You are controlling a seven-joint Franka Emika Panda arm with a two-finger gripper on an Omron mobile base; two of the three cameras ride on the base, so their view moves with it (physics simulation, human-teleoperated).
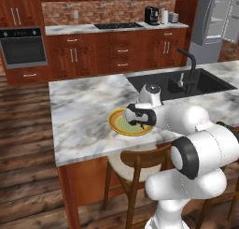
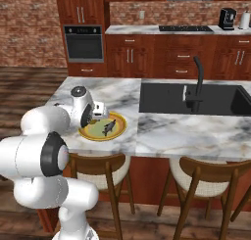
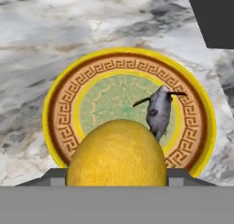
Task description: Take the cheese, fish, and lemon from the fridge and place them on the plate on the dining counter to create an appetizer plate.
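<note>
Red-brown wood cabinets (image 1: 121,50), a brick wall (image 2: 29,33), a black oven (image 1: 22,46), plank floor (image 1: 28,130), wooden stools (image 2: 206,185).

So the left base view sits behind the arm on its left, looking forward and down across the marble countertop (image 1: 84,116) toward the wall oven (image 1: 22,46) and the open fridge (image 1: 215,17) at top right. The right base view does the same from the other side, facing the oven (image 2: 84,42) and back cabinets. Both share the plate (image 1: 120,125), the black sink (image 1: 179,83) and the faucet (image 2: 197,82), just from two angles. The hand view is way closer, looking down along the pincer (image 3: 116,175) at the plate (image 3: 64,104) on the marble, with the lemon (image 3: 116,157) big at the bottom.
</note>
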